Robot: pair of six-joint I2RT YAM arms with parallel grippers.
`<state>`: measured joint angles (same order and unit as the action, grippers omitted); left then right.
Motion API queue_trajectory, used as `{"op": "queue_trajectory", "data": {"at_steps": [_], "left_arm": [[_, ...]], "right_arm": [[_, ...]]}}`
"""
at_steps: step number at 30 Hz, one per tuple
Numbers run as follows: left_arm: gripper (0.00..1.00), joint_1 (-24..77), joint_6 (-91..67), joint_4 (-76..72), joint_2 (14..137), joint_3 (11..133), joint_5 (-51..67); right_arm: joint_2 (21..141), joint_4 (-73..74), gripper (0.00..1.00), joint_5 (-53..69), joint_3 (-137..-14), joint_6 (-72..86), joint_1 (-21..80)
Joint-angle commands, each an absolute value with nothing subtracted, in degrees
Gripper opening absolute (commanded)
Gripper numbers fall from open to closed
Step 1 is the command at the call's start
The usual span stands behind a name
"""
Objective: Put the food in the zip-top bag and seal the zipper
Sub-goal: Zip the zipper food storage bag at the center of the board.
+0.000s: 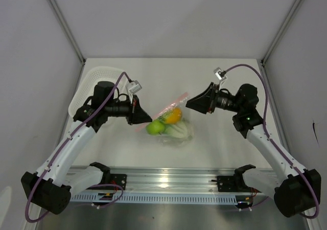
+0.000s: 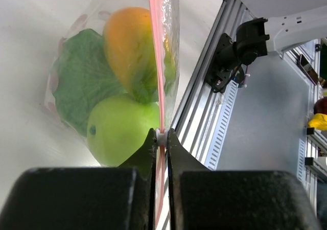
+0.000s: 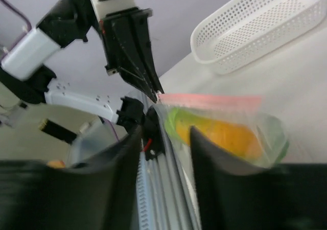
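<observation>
Left gripper (image 2: 161,137): fingers (image 2: 143,156) pressed together, pinching the zipper (image 2: 159,71) at one end, with a small white nub of the strip caught between the tips. Held well above the table (image 1: 153,79), pointing toward the middle of it.

Zipper: thin pink-red strip, drawn out in a straight line away from the pinch; in the left wrist view, running up and out of the top of the picture. Whether pressed closed along its length: cannot tell.

Zip-top bag (image 1: 185,134): clear and crinkled, hanging from the left gripper between the two arms, mid-table, its mouth edge lifted at the pinched end.

Contents, all inside the plastic:
- green apple (image 2: 120,130), touching the strip just beside the left fingertips;
- orange fruit (image 2: 127,43), beyond the apple and against it;
- cabbage (image 2: 82,82), flat green leaf face behind both, on the side away from the strip.

Right gripper (image 3: 164,138): fingers (image 3: 212,158) parted, a clear gap between them, nothing clamped. Bag corner and orange fruit visible through and past that gap. From above, tips near the far end of the strip but apart from it; no contact made out.

Further out: white mesh basket (image 1: 93,81) at the far left corner of the table, behind the left arm, well apart from the bag. Metal rail (image 1: 168,181) along the near edge, carrying both arm bases.
</observation>
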<state>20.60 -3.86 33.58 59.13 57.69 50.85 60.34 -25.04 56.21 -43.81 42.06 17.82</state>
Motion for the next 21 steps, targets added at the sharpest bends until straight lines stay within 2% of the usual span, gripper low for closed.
{"op": "queue_trajectory", "data": {"at_steps": [1, 3, 6, 9, 13, 21], "left_arm": [[0.01, 20.13, -2.2, 31.55, 58.36, 60.9, 55.37], [0.01, 20.13, -1.58, 32.08, 58.62, 62.65, 56.07], [0.01, 20.13, -1.23, 32.87, 59.32, 63.89, 57.21], [0.01, 20.13, -1.23, 33.14, 59.68, 66.0, 58.35], [0.01, 20.13, -1.76, 32.61, 59.68, 66.27, 59.06], [0.01, 20.21, -1.85, 32.43, 59.5, 65.48, 59.85]], "right_arm": [[58.97, -2.43, 0.52, 54.87, -55.34, 20.17, 22.66], [61.16, 8.02, 0.77, 50.74, -63.34, 11.48, 26.18], [65.89, 14.47, 0.87, 51.06, -72.12, 7.04, 27.86], [70.73, 23.33, 0.91, 54.22, -81.51, 0.9, 30.39], [82.41, 35.31, 0.88, 56.51, -91.83, -9.03, 35.23], [92.54, 43.4, 0.69, 59.59, -100.1, -14.59, 41.04]]}}
